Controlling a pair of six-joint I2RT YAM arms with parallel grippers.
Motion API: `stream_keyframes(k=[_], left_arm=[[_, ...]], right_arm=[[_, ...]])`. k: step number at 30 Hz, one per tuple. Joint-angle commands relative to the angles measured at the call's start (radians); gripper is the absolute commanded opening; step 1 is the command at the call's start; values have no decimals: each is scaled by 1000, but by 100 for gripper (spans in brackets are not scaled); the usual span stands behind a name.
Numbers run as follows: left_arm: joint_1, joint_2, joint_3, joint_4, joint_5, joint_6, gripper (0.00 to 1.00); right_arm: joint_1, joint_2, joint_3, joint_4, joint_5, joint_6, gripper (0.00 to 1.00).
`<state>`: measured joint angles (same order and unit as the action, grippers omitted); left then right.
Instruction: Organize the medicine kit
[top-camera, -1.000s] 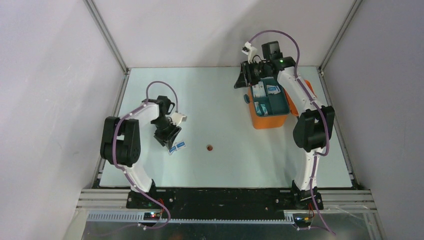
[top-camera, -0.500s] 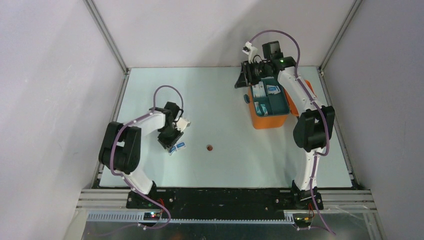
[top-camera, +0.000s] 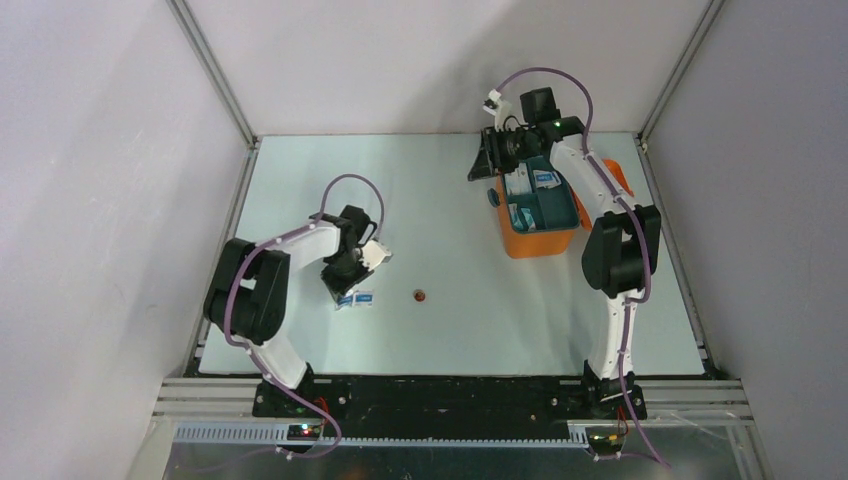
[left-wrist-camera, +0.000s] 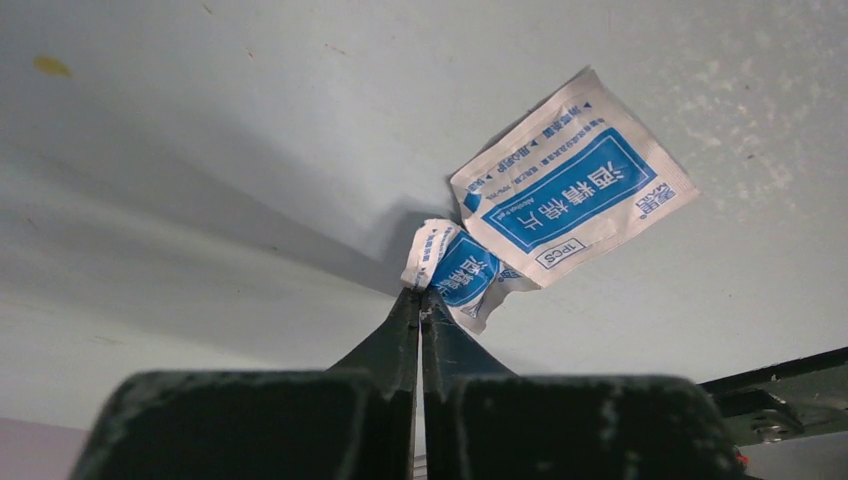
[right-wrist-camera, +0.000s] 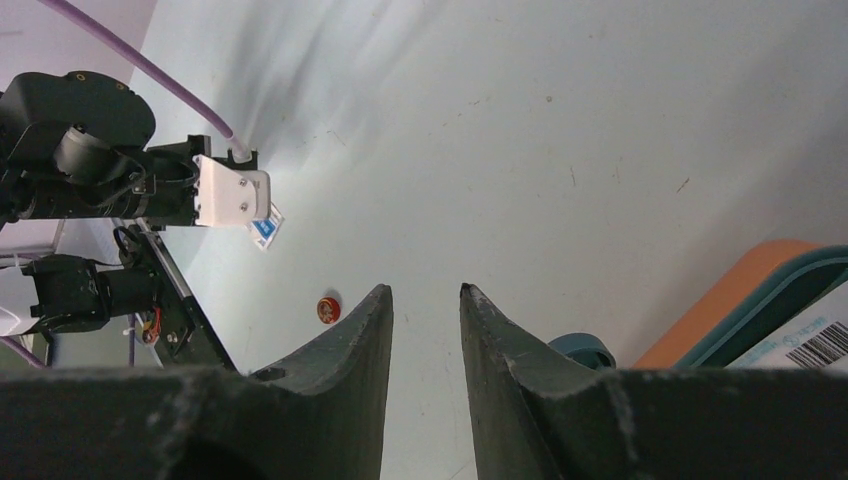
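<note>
The medicine kit (top-camera: 536, 243), an orange box with a teal tray (top-camera: 556, 207) holding white-and-blue packets, stands open at the back right. Its orange corner (right-wrist-camera: 742, 297) shows in the right wrist view. Two blue-and-white sachets (top-camera: 357, 299) lie left of centre. One sachet lies flat (left-wrist-camera: 575, 190). The other, crumpled sachet (left-wrist-camera: 458, 272) is pinched by its edge in my left gripper (left-wrist-camera: 420, 293), which is shut on it at the table surface. My right gripper (right-wrist-camera: 427, 290) hovers open and empty at the kit's far left corner (top-camera: 485, 160).
A small red disc (top-camera: 420, 295) lies on the table right of the sachets, seen too as the red disc (right-wrist-camera: 328, 308) in the right wrist view. A round blue item (top-camera: 493, 197) sits against the kit's left side. Walls and frame posts enclose the table.
My left gripper turned slightly at the sachets and closed on the crumpled one. The right arm shifted only slightly.
</note>
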<state>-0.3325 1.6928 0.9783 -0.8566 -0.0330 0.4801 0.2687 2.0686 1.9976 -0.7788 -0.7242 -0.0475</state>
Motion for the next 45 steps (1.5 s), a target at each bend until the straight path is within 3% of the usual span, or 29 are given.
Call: stream_keyframes(k=[1, 6, 9, 17, 20, 23, 28, 30, 31, 33, 42, 45], left_arm=[[16, -5, 37, -18, 65, 94, 0], [88, -121, 124, -52, 175, 117, 0], [135, -152, 195, -92, 319, 115, 0], [195, -62, 403, -130, 575, -5, 0], [199, -27, 478, -129, 670, -51, 0], [199, 1, 538, -124, 718, -81, 0], [195, 39, 641, -122, 796, -59, 0], [190, 51, 676, -122, 817, -53, 0], [184, 56, 697, -122, 820, -52, 0], [171, 75, 728, -121, 823, -52, 0], [111, 143, 831, -121, 810, -55, 0], [106, 175, 865, -122, 793, -57, 0]], right_arm=[[-10, -6, 43, 31, -27, 14, 35], [-13, -23, 31, 31, -27, 8, 35], [-6, -25, 27, 41, -24, 6, 34], [37, 5, 96, 33, -44, -40, 37], [52, 27, 125, 47, -56, -18, 50], [40, 60, 128, 113, -216, 142, 68], [42, 108, 140, 222, -415, 249, 78], [46, 138, 156, 262, -481, 285, 86], [47, 161, 161, 277, -519, 304, 95], [50, 191, 176, 333, -563, 354, 99], [80, 239, 207, 395, -621, 405, 98], [79, 249, 196, 458, -648, 455, 84]])
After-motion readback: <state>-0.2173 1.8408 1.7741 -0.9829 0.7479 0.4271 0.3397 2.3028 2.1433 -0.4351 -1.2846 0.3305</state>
